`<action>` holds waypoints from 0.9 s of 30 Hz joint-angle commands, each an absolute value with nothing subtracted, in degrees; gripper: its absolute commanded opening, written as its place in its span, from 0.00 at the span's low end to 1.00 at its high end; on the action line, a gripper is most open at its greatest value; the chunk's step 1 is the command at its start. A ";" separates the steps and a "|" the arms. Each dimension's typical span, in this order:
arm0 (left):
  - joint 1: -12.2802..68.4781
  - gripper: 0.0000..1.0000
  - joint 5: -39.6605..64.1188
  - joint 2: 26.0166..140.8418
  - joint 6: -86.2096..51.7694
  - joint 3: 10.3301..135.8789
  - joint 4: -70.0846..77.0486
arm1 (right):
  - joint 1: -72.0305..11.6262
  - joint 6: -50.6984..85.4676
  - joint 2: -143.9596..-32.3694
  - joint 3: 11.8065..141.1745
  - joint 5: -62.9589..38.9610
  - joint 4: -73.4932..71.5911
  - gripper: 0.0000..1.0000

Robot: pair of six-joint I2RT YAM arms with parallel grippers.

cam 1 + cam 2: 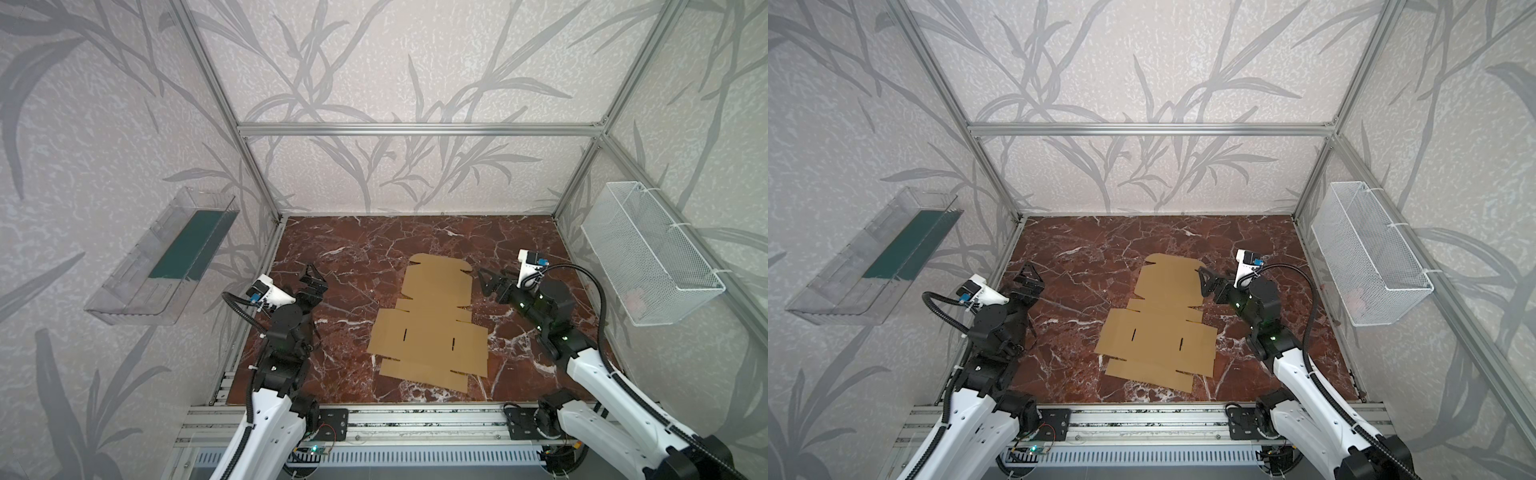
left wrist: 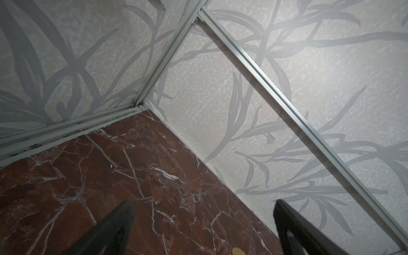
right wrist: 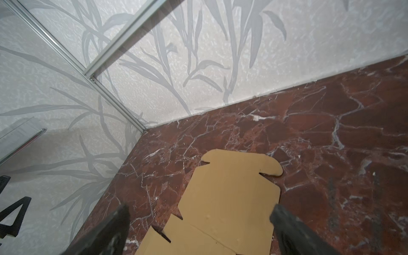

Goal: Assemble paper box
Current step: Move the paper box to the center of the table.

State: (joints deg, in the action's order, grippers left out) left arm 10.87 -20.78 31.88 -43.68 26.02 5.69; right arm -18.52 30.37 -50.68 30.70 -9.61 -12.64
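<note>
Your black parallel left gripper point(image 1: 315, 274) and right gripper point(image 1: 484, 282) stand wide and empty, flanking the paper box point(image 1: 432, 324), a flat tan-brown corrugated cardboard sheet at the red-brown marble desk's point(image 1: 353, 249) middle: nothing looks folded, so next you should lift a flap.

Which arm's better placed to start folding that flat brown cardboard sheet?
Right. The right hand, open, sits close beside the far panel of the flat tan die-cut cardboard sheet and faces it. The left hand, also open, is farther off and not aimed at it.
</note>
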 commanded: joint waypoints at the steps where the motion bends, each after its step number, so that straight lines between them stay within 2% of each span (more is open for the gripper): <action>1: 11.34 0.99 -15.64 35.15 -44.11 32.32 -7.51 | -20.87 29.14 -52.10 35.60 -11.34 1.36 0.99; 5: 13.54 0.99 -12.00 42.70 -42.32 36.88 -14.07 | -23.34 27.61 -55.22 38.69 -12.74 10.31 0.99; 9: 17.06 0.99 -13.97 46.12 -41.68 38.83 -18.21 | -25.04 24.47 -55.81 39.09 -10.62 15.05 0.99; 12: 17.75 0.99 -15.04 45.73 -41.20 38.75 -18.64 | -25.09 23.21 -56.62 38.95 -10.47 16.48 0.99; 18: 18.19 0.99 -9.83 47.51 -37.78 41.67 -19.27 | -25.43 23.07 -58.31 37.53 -13.09 14.89 0.99; 27: 18.46 0.99 -3.71 48.66 -35.64 44.87 -28.31 | -29.35 21.45 -65.50 39.42 -11.47 14.86 0.99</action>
State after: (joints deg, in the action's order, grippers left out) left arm 18.17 -6.52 48.95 -36.84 44.16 -23.16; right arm -28.99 22.59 -64.47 37.76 -11.90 14.15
